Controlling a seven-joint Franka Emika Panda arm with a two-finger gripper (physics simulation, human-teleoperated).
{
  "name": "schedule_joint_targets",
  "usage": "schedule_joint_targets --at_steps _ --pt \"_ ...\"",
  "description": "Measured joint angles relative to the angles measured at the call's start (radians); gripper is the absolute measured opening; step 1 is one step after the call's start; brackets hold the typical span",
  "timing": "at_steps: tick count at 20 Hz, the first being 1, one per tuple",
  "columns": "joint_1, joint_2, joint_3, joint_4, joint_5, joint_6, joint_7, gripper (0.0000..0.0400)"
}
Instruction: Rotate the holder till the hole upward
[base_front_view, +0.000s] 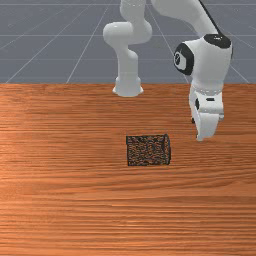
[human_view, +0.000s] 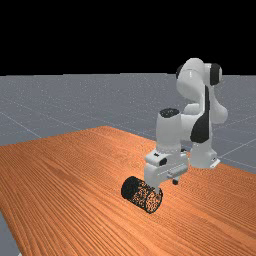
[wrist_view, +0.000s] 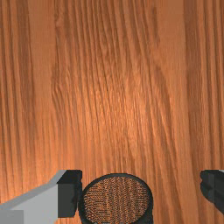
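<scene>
In the far view my gripper (human_view: 166, 186) hangs beside the near end of the black mesh holder (human_view: 142, 194), its fingers spread. The holder (base_front_view: 148, 150) lies on its side in the front view, its long axis running left to right, with a rimmed end on the right. My hand is tilted, off to the front view's right of that end. In the wrist view the gripper (wrist_view: 142, 191) is open, and the holder's round end (wrist_view: 117, 199) appears between the fingers, closer to one of them. Which end has the hole, I cannot tell.
The wooden table (base_front_view: 75, 200) extends around the holder on all sides. The arm's base (base_front_view: 128, 86) stands at the table's far edge in the front view, behind the holder.
</scene>
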Motion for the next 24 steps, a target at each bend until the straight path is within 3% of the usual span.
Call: schedule_joint_targets --at_steps 3,6,9,12,15,16,22,23,24 --pt "0.011 0.061 0.014 0.097 0.016 -0.093 0.003 0.04" --pt "0.009 0.144 0.018 0.135 0.02 -0.079 -0.004 0.04" --pt "0.012 0.173 0.009 0.117 0.006 0.001 0.0 0.04" --pt "0.005 0.24 0.011 0.243 0.012 -0.086 -0.014 0.04" --pt "0.003 0.259 0.007 0.274 0.008 -0.085 -0.017 0.04" --pt "0.009 0.236 -0.002 0.233 0.006 -0.039 0.012 0.04" --pt "0.031 0.235 -0.032 0.261 0.043 -0.056 0.183 0.04" --pt "0.111 0.343 -0.104 0.471 -0.124 -0.278 0.132 0.04" --pt "0.121 0.35 -0.105 0.485 -0.127 -0.284 0.145 0.04"
